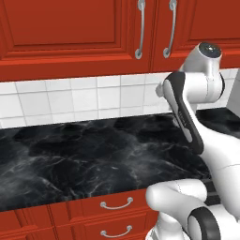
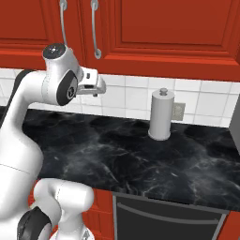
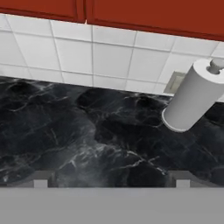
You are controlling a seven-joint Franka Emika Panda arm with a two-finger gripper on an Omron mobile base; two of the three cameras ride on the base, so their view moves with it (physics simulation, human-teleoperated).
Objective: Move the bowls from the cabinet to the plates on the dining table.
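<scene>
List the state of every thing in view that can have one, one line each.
cabinet doors: both shut.
gripper: open, holding nothing, above the counter.
paper towel roll: upright on the counter, by the tiled wall.
drawers: shut.

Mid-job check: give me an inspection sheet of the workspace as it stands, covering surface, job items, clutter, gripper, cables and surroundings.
Surface: black marble counter with white veining, bare in front of the arm.
Job's things: cabinet doors shut, two arched silver handles side by side; bowls and plates nothing seen.
Clutter: one paper towel roll upright on the counter near the wall.
Gripper: gripper open, holding nothing, raised above the counter below the cabinet.
Cables: nothing seen.
Surroundings: white tile backsplash, wall outlet behind the roll, red drawers under the counter, dark appliance front at lower right.
</scene>
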